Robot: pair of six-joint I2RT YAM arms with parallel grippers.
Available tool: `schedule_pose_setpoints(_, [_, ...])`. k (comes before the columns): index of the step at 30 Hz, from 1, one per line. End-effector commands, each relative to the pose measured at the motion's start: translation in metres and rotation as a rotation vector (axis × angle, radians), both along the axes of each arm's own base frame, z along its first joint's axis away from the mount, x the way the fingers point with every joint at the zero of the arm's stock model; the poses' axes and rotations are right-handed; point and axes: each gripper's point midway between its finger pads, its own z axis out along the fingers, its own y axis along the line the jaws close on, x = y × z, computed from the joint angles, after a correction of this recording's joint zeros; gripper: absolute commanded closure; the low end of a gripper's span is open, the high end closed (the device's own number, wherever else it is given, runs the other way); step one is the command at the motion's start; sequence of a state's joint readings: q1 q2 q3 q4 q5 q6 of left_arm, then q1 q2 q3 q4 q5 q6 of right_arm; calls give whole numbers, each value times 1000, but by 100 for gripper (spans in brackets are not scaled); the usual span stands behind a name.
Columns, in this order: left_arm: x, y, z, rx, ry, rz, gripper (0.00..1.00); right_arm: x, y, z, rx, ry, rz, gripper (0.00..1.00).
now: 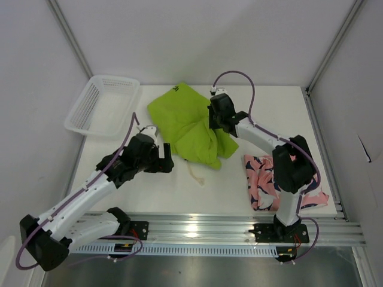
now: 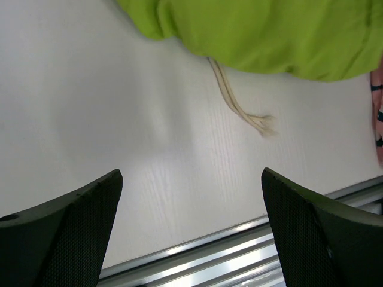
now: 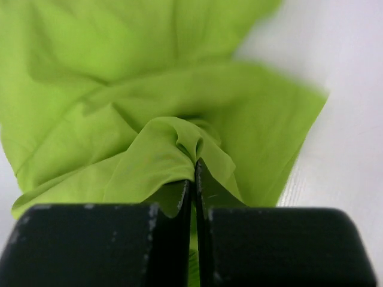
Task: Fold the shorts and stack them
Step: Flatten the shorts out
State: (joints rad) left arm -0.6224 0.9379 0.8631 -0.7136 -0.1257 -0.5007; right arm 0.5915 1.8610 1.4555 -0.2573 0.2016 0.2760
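Green shorts [image 1: 182, 122] lie crumpled just right of the basket [image 1: 90, 113], with the right gripper [image 3: 192, 174] pinched tight on a fold of them. Pink shorts [image 1: 261, 179] sit well right of the basket, nearer the arm bases. Left gripper [image 2: 191, 174] is wide open and empty, near-right of the basket.

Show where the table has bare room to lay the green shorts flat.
Bare: table between the drawstring, the pink shorts and the rail; the far right corner behind the right arm. Crowded: the middle, where the right gripper pinches the green shorts, and the left, with the basket and open left gripper.
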Motion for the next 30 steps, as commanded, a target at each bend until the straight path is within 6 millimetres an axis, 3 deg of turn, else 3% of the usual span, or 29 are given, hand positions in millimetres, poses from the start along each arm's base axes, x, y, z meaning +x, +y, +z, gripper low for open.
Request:
schedule_pose_setpoints(1, [1,-41,-3,-74,-1,-53,1,-14,9,-28,35,155,50,100])
schedule_pose_setpoints(5, [3,-72,-20,-72,8,-76,1,-6,4,-41,83,204,34,99])
schedule_pose_setpoints(8, [8,-98,-27,-97,-1,-85,1,-10,3,-40,109,216,50,68])
schedule_pose_setpoints(9, [7,-105,-27,-108,-1,-91,1,-14,-2,-44,102,220,42,46])
schedule_pose_setpoints(10, [8,-108,-28,-113,-2,-89,1,-18,-5,-42,104,216,39,42])
schedule_pose_setpoints(11, [11,-114,-30,-119,-3,-92,1,-20,-10,-39,99,208,26,41])
schedule_pose_setpoints(12, [12,-116,-32,-119,0,-96,1,-24,-12,-21,122,172,27,40])
schedule_pose_setpoints(14, [12,-123,-37,-131,11,-110,1,-37,-29,-26,100,170,-5,40])
schedule_pose_setpoints(15, [12,-126,-40,-141,17,-116,1,-43,-33,-7,121,132,-8,40])
schedule_pose_setpoints(17, [8,-131,-48,-156,32,-127,1,-60,-46,-13,111,147,-24,41])
schedule_pose_setpoints(18, [9,-135,-47,-176,27,-120,2,-67,-51,2,131,114,-27,43])
schedule_pose_setpoints(19, [8,-134,-50,-177,30,-112,2,-73,-54,4,141,108,-29,44])
schedule_pose_setpoints(20, [9,-132,-51,-176,25,-103,2,-88,-63,-11,126,134,-38,46])
schedule_pose_setpoints(21, [10,-131,-46,-187,9,-95,1,-93,-68,-9,133,119,-51,48])
schedule_pose_setpoints(22, [9,-130,-47,-186,7,-97,1,-99,-75,8,157,66,-72,49])
schedule_pose_setpoints(23, [11,-130,-43,-187,0,-95,1,-113,-84,-6,146,79,-72,50])
schedule_pose_setpoints(24, [11,-127,-41,-168,3,-94,1,-117,-85,-1,165,41,-58,51])
schedule_pose_setpoints(25, [11,-123,-42,-151,6,-88,1,-128,-82,18,215,-8,-11,53])
schedule_pose_setpoints(26, [11,-121,-40,-142,7,-84,1,-141,-84,4,205,0,37,55])
schedule_pose_setpoints(28, [14,-111,-31,-143,9,-65,1,-157,-70,16,264,-50,146,55])
schedule_pose_setpoints(30, [23,-97,-24,-179,10,-35,1,-173,-61,3,230,-52,222,54])
